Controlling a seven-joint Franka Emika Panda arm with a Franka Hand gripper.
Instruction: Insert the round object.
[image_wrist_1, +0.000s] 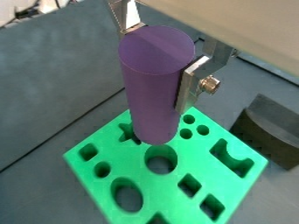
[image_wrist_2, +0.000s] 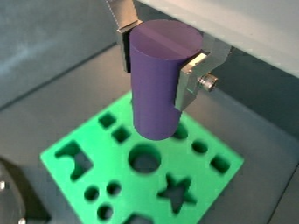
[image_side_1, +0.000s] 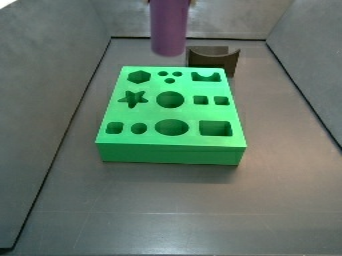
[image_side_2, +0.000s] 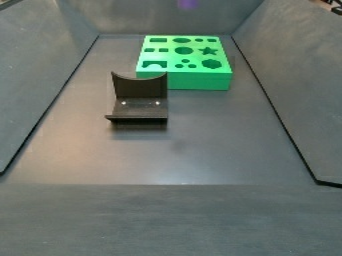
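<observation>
My gripper (image_wrist_1: 158, 54) is shut on the round object, a tall matte purple cylinder (image_wrist_1: 155, 83), and holds it upright above the green block (image_wrist_1: 140, 184). The same hold shows in the other wrist view, gripper (image_wrist_2: 158, 54), cylinder (image_wrist_2: 158, 83), block (image_wrist_2: 105, 166). The cylinder's lower end hangs just beside and above the round centre hole (image_wrist_1: 162, 159), also seen in a wrist view (image_wrist_2: 145, 160). In a side view the cylinder (image_side_1: 168, 25) hangs over the block's far edge (image_side_1: 171, 112); the gripper is out of frame there. In a side view only the cylinder's tip (image_side_2: 189, 4) shows above the block (image_side_2: 186, 58).
A dark brown block with a curved notch (image_side_1: 214, 58) stands just behind the green block's far right corner; it also shows in a side view (image_side_2: 136, 98) and a wrist view (image_wrist_1: 274, 127). Grey walls enclose the dark floor.
</observation>
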